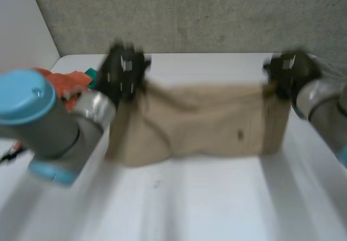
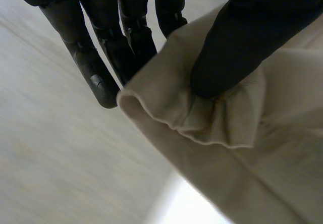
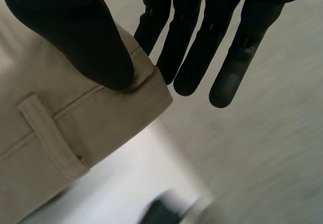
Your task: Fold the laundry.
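The beige trousers (image 1: pixel 206 121) are stretched, far corners pinched thumb-to-fingers by left hand (image 1: pixel 123 74) and right hand (image 1: pixel 289 71), presumably for even folding.

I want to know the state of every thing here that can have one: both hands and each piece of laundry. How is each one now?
left hand: shut on beige garment, thumb pinching a bunched corner against the fingers.
right hand: shut on beige garment, thumb pinching the waistband corner.
beige garment: held at two corners, stretched between the hands, creased near the left one.
orange cloth: crumpled, untouched, beside the left arm.
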You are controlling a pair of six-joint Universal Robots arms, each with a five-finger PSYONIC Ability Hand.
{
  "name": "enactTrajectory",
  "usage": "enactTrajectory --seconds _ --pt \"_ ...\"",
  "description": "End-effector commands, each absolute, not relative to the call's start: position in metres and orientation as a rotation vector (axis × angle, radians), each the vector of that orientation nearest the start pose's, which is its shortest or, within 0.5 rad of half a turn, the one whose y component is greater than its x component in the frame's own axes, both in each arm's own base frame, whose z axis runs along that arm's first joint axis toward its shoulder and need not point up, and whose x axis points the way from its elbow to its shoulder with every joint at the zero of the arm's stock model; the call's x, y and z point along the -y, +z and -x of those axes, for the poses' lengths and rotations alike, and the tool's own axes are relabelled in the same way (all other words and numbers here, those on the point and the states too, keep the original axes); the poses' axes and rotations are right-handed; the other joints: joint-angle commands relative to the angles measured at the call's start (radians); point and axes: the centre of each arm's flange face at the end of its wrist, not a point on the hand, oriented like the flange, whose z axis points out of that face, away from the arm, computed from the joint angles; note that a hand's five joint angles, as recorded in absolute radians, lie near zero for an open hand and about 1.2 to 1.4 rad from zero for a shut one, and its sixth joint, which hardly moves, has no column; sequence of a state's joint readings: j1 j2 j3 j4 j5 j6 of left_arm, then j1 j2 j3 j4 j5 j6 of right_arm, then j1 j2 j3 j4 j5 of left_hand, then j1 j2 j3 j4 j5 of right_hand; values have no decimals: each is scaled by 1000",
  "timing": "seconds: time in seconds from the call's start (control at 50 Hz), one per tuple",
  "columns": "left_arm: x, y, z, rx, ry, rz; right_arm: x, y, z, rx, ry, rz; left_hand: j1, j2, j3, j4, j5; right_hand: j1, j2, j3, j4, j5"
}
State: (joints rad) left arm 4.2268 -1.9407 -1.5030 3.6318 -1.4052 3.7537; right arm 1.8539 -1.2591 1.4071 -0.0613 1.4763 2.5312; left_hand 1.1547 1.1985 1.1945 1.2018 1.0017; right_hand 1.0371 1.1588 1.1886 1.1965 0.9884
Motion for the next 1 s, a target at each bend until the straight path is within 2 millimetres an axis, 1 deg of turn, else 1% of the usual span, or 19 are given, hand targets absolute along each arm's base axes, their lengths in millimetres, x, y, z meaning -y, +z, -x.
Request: enactTrajectory --seconds 0.02,0.04,0.1,0.2,0.36,0.38,0.42,0.44,0.54,0.64,0.66,0.7,0.8,0.82,0.84,0.9,0.92,0.96,1.0 --pt "323 380 331 -874 -2888 -749 346 370 -261 -1503 -2775 637 242 198 202 194 220 359 238 208 200 233" --pt "323 388 330 -857 -2922 -707 348 385 -260 -1381 -2838 558 242 198 202 194 220 359 238 208 200 233" --pt "326 409 324 -870 -3025 -566 348 399 -262 -1240 -2898 493 242 198 202 194 220 359 238 208 200 233" --pt "334 407 316 -953 -3030 -523 354 392 -265 -1246 -2894 497 242 198 202 194 220 359 238 208 200 233" --pt "333 348 320 -1331 -2858 -710 366 325 -269 -1631 -2660 652 242 198 202 194 220 359 238 208 200 233" --pt "330 328 319 -1436 -2797 -768 366 316 -269 -1683 -2618 676 242 198 202 194 220 359 238 208 200 233" --pt "326 310 320 -1528 -2742 -829 364 287 -269 -1835 -2486 750 242 198 202 194 220 359 238 208 200 233" --pt "319 289 320 -1629 -2673 -901 362 276 -269 -1886 -2439 775 242 198 202 194 220 359 238 208 200 233" --pt "290 230 317 -1905 -2458 -1094 348 226 -261 -2112 -2217 942 242 198 202 194 220 359 238 208 200 233" --pt "255 189 308 -2085 -2248 -1228 321 188 -255 -2228 -1997 1193 242 198 202 194 220 359 238 208 200 233" --pt "249 186 305 -2105 -2211 -1252 308 176 -252 -2272 -1900 1279 242 198 202 194 220 359 238 208 200 233" --pt "226 189 297 -2115 -2108 -1330 297 172 -248 -2308 -1828 1342 242 198 202 194 220 359 238 208 200 233" --pt "174 202 273 -2177 -1857 -1501 243 201 -227 -2391 -1666 1574 242 198 202 194 220 359 238 208 200 233" --pt "165 204 268 -2203 -1804 -1526 221 209 -219 -2405 -1589 1659 242 198 202 194 220 359 238 208 200 233" --pt "145 208 257 -2265 -1676 -1579 210 212 -216 -2411 -1551 1695 242 198 202 194 220 359 238 208 200 233" --pt "112 213 242 -2377 -1444 -1684 179 223 -206 -2407 -1446 1780 242 198 202 194 220 359 238 208 200 233" --pt "95 215 235 -2436 -1311 -1741 159 230 -200 -2394 -1386 1834 242 198 202 194 220 359 238 208 200 233" --pt "80 217 232 -2473 -1192 -1812 144 236 -197 -2359 -1370 1873 242 198 202 194 220 359 238 208 200 233" --pt "77 219 236 -2446 -1201 -1858 140 236 -198 -2326 -1362 1890 242 198 202 194 220 359 238 208 200 233"
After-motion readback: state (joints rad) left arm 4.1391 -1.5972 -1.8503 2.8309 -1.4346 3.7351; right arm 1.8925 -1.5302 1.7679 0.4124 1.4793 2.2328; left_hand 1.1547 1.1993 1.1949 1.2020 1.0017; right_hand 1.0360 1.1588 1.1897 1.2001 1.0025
